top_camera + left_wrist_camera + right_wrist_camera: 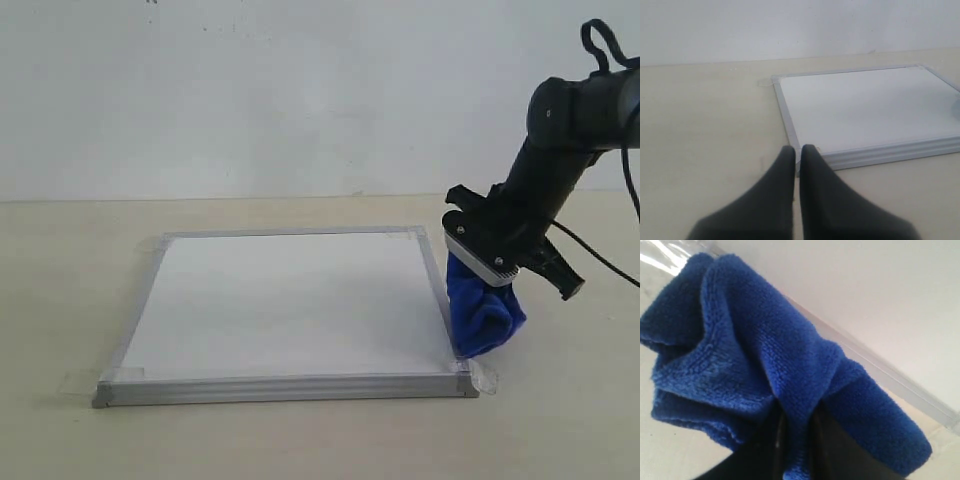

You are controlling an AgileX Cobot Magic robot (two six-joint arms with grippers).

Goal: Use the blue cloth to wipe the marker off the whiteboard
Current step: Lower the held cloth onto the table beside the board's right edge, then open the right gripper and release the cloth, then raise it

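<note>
left tool (796,149): jaws together | right tool (796,430): arm angled down, pinching blue cloth (735,345)

Your whiteboard (290,300) lay flat on the worktop (300,440), its face plain white inside the silver frame, with tape at the corners. Your blue cloth (482,305) hung bunched from the right claw (794,437), its plush folds down at the board's right edge by the near corner.

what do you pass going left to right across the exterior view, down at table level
clear tape tab at the near-left corner → whiteboard → blue cloth → black cable
</note>
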